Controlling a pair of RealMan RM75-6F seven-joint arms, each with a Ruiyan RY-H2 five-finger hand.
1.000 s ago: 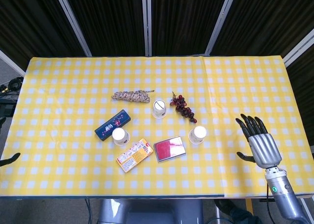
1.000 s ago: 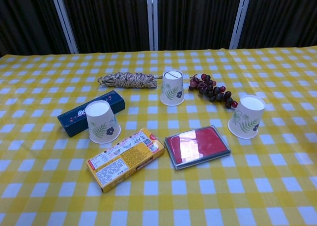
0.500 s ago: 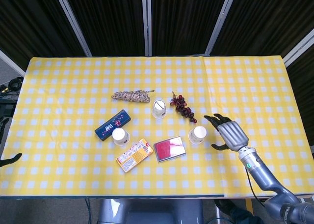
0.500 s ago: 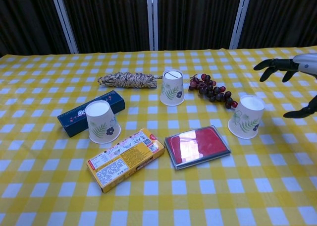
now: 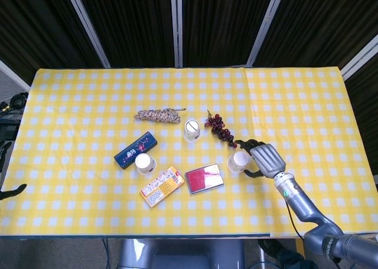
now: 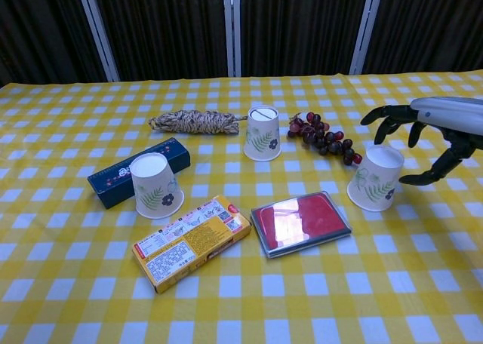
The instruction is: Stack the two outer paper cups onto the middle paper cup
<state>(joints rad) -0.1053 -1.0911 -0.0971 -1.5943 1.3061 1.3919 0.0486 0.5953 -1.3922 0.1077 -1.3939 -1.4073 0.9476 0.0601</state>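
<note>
Since the earlier frames, the right hand has swept in from the lower right and now sits just beside the right cup, fingers spread, holding nothing. From the head view, the middle cup stands upside down at centre and the left cup lower left of it. The left hand barely shows at the left edge; I cannot tell its state. A yellow checked tablecloth covers the table before dark curtains.

In the chest view, the open fingers arch over the right cup, thumb alongside. Closing gently around the wall, clear of the grapes, should avoid crushing it.
</note>
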